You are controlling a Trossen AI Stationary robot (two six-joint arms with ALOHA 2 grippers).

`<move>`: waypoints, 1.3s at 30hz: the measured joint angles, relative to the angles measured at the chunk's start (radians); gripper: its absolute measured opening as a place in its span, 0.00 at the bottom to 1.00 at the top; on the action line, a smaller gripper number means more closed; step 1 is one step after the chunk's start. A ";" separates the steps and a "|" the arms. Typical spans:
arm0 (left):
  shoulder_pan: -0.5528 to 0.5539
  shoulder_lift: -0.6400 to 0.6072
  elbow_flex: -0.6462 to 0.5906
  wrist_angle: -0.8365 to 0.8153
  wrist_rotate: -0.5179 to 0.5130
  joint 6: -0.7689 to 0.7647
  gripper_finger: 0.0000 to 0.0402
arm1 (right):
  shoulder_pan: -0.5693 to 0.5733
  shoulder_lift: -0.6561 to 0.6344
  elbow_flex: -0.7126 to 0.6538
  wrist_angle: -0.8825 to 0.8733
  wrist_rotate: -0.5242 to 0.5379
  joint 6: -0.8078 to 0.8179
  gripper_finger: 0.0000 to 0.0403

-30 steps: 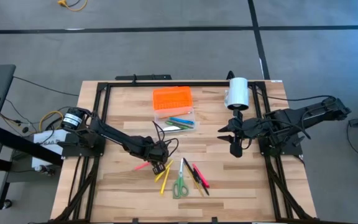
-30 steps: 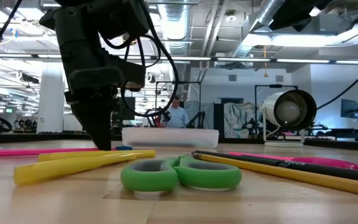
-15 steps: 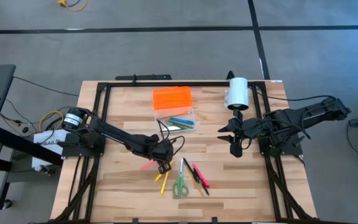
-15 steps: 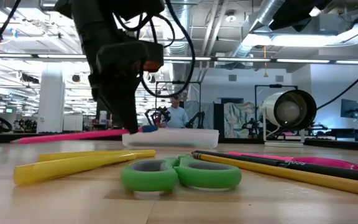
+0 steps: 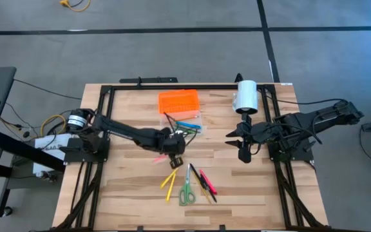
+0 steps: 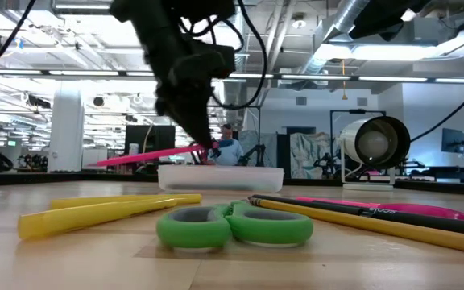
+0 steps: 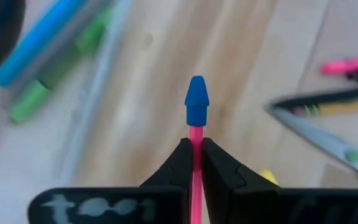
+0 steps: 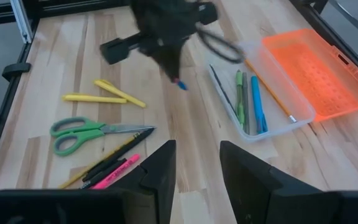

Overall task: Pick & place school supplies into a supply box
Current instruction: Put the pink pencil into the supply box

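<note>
Left pincer (image 7: 191, 155) clenched on pink pencil (image 6: 147, 155), now lifted off worktop (image 5: 127, 193) and carried toward clear box (image 5: 184, 125), just near of it. Right pincer (image 8: 196, 163) released, idle at right. Drop into box next.

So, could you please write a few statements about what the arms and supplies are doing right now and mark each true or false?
1. The left end effector is shut on the pink pencil. True.
2. The green scissors are inside the supply box. False: they lie on the table.
3. The right end effector is open and holds nothing. True.
4. The box's orange lid is closed. False: it is folded open.
</note>
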State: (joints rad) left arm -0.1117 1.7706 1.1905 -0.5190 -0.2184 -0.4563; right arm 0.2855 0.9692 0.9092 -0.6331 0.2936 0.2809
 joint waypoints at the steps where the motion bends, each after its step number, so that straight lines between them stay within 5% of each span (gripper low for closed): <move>1: 0.018 0.000 0.010 -0.001 0.000 0.029 0.01 | 0.000 0.000 0.000 0.000 0.000 0.005 0.29; 17: 0.344 -0.002 0.109 0.141 0.030 0.343 0.01 | 0.000 0.000 0.000 0.000 0.001 0.086 0.29; 39: 0.338 -0.002 -0.002 0.281 0.008 0.304 0.02 | 0.000 0.000 0.000 0.000 0.023 0.078 0.29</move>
State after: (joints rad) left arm 0.2268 1.7683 1.1881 -0.2377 -0.2105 -0.1524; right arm 0.2855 0.9695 0.9092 -0.6334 0.3164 0.3584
